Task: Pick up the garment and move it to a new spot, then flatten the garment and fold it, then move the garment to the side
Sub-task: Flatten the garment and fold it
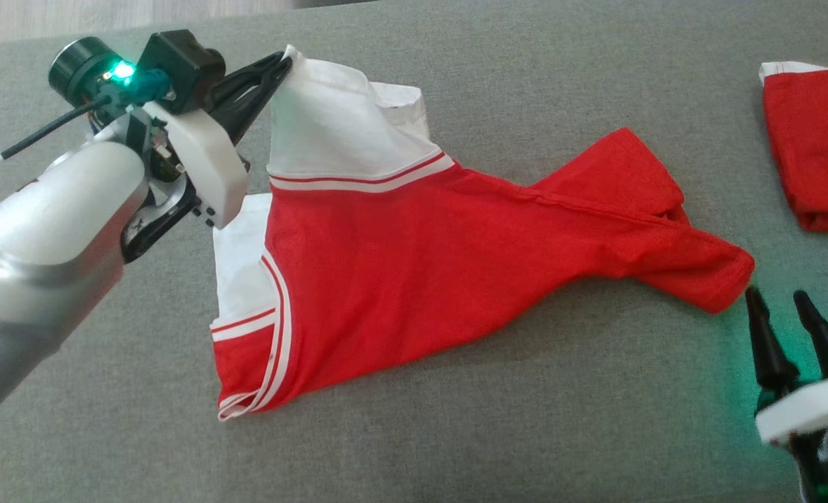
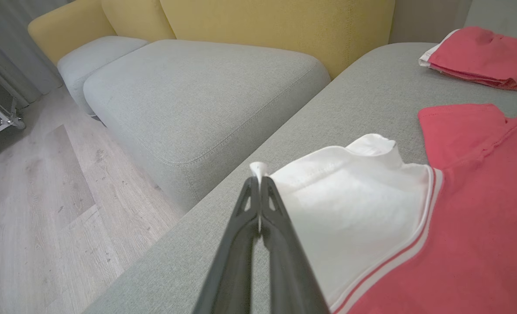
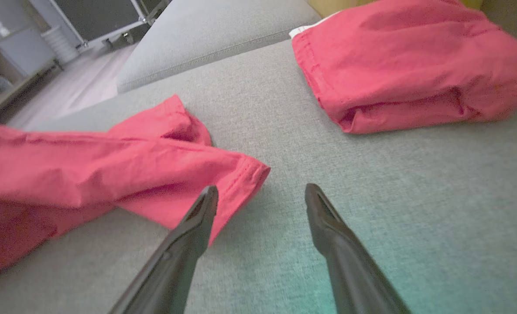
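The pale forearm (image 1: 50, 230) of the left arm fills the lower left of the head view and reaches up and away to the left gripper (image 1: 282, 64). Its two dark fingers are pressed together on a white corner of the shirt (image 1: 420, 265), and that corner is lifted off the grey cushion (image 1: 455, 433), so the white cloth rises in a peak. In the left wrist view the left gripper (image 2: 258, 181) has a small tip of white fabric poking out past its closed fingertips.

The rest of the shirt (image 2: 481, 218) lies on the cushion. Its red body is spread across the middle, white panels with red and white stripes are on the robot's left, and a red sleeve (image 1: 721, 279) stretches out toward the right.

The right gripper (image 1: 777, 297) is at the lower right of the head view with its fingers spread apart and nothing between them. In the right wrist view the right gripper (image 3: 261, 189) is just beside the hem of the sleeve (image 3: 241, 174). One finger overlaps the hem there, and it cannot be told whether they touch.

A folded red cloth (image 1: 815, 147) with a white edge lies on the same cushion, well apart from the shirt on the far right. Beyond the cushion, the left wrist view shows a second grey seat (image 2: 197, 87), a yellow backrest (image 2: 284, 26) and a wooden floor (image 2: 44, 196).
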`<state>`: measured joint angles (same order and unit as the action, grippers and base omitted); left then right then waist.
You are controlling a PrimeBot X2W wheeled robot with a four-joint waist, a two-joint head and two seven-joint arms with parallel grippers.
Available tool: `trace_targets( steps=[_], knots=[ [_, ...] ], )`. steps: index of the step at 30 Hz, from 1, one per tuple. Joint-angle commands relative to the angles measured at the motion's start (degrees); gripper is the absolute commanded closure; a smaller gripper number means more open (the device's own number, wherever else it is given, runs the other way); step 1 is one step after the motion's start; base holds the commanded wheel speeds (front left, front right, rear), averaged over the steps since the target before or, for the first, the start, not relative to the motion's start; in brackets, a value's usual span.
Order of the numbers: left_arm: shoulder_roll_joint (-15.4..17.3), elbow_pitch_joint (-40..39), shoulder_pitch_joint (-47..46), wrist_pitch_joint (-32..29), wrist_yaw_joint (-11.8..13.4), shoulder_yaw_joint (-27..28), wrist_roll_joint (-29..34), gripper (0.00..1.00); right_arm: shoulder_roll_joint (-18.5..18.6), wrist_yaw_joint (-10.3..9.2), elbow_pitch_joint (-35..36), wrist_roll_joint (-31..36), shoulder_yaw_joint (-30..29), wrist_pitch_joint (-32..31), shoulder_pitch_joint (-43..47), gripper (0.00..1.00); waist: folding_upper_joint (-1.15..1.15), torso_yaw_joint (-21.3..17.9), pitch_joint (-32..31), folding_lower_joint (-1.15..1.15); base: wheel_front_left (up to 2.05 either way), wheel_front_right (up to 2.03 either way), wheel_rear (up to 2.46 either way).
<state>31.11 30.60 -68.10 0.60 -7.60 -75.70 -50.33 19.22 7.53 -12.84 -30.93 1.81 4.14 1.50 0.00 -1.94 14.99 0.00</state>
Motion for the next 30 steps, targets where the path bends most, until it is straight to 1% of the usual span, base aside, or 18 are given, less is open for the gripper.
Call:
trace_targets(
  steps=[1,4,5,9,13,16,19,20,23,26,27,28,30],
  knots=[
    [1.3,-0.6,-3.1,0.1,0.1,2.6,0.5,1.0,2.2,-0.04,0.8,-5.0,1.1,-1.5,-2.5,0.0,0.0,-0.1,0.1,0.0,0.0,0.0,0.0],
    [1.1,-0.8,-3.1,-0.1,0.1,2.6,0.6,1.0,3.7,-0.04,-0.6,-13.0,2.1,-4.6,-4.9,0.0,0.0,0.1,0.4,0.0,0.0,0.0,0.0],
    [1.1,-0.8,-3.1,-0.1,0.1,2.6,0.6,1.0,3.7,-0.04,-0.6,-13.0,2.1,-4.6,-4.9,0.0,0.0,0.1,0.4,0.0,0.0,0.0,0.0],
    [0.7,-1.0,-3.2,-0.3,0.1,2.5,0.6,1.0,4.7,-0.04,-2.0,-24.0,3.2,-8.7,-7.5,0.0,0.0,0.4,0.7,0.0,0.0,0.0,0.0],
    [0.5,-1.1,-3.3,-0.4,0.1,2.5,0.7,1.0,5.2,-0.04,-3.2,-32.8,4.0,-12.5,-8.8,0.0,0.0,1.0,1.0,0.0,0.0,0.0,0.0],
    [0.3,-1.2,-3.2,-0.4,0.1,2.5,0.8,1.0,5.4,-0.04,-3.6,-37.5,4.3,-13.6,-9.3,0.0,0.0,1.5,1.1,0.0,0.0,0.0,0.0],
    [0.2,-1.2,-3.1,-0.4,0.1,2.4,0.9,1.0,5.7,-0.04,-4.0,-40.7,4.4,-13.7,-9.6,0.0,0.0,1.8,1.2,0.0,0.0,0.0,0.0],
    [0.1,-1.3,-3.1,-0.4,0.1,2.4,0.9,1.0,5.9,-0.04,-4.1,-41.3,4.6,-13.8,-9.6,0.02,0.0,1.9,1.2,0.0,0.0,0.0,0.0],
    [0.0,-1.3,-3.0,-0.5,0.1,2.4,0.9,1.0,6.0,-0.04,-4.2,-43.5,4.8,-13.3,-9.8,0.25,0.0,2.2,1.2,0.0,0.0,0.0,0.0],
    [0.0,-1.3,-3.0,-0.5,0.1,2.4,1.0,1.0,6.3,-0.04,-4.1,-45.6,4.9,-13.2,-10.1,0.53,0.0,2.3,1.3,0.0,0.0,0.0,0.0],
    [0.0,-1.3,-3.0,-0.6,0.1,2.4,1.0,1.0,6.5,-0.04,-4.1,-45.9,5.1,-13.1,-10.1,0.6,0.0,2.4,1.3,0.0,0.0,0.0,0.0],
    [0.0,-1.3,-3.0,-0.6,0.1,2.4,1.0,1.0,6.7,-0.04,-4.2,-46.2,5.2,-13.0,-10.2,0.62,0.0,2.4,1.4,0.0,0.0,0.0,0.0],
    [0.0,-1.3,-3.0,-0.7,0.1,2.4,1.0,1.0,7.1,-0.04,-4.1,-46.5,5.6,-12.3,-10.4,0.75,0.0,2.4,1.4,0.0,0.0,0.0,0.0]
  ],
)
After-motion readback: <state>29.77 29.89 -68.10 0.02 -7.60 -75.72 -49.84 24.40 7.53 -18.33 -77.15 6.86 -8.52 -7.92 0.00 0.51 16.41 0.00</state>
